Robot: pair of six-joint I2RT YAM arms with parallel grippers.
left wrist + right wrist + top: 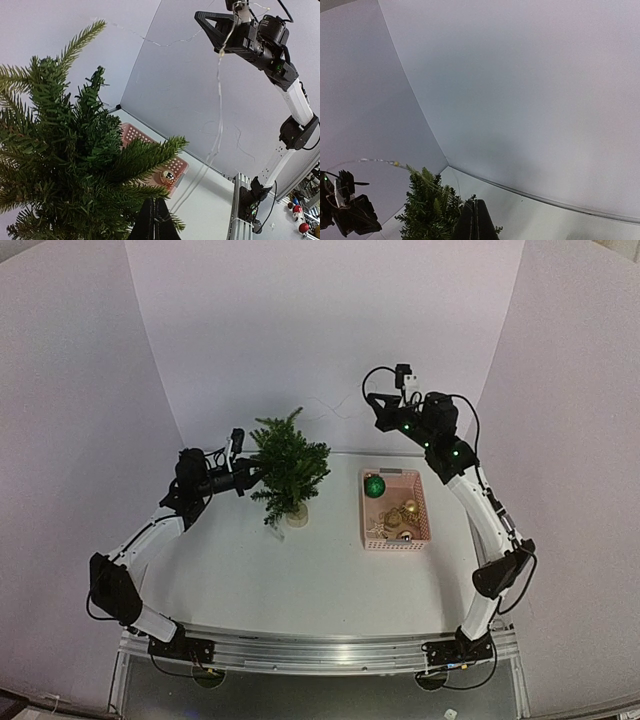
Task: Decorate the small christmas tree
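We judge the small christmas tree [289, 465] light, tippy and springy, best steadied low on its trunk; left gripper [154, 214] and right gripper [475, 214] both look pinched shut.

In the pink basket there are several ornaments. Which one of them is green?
The ball in the far-left corner of the pink basket. It alone is shiny green; the other ornaments, in its nearer half, are golden.

Tree [65, 165] cropped, L/btm edges

Lab booth, white backdrop [320, 330], aluminium rail [320, 652]
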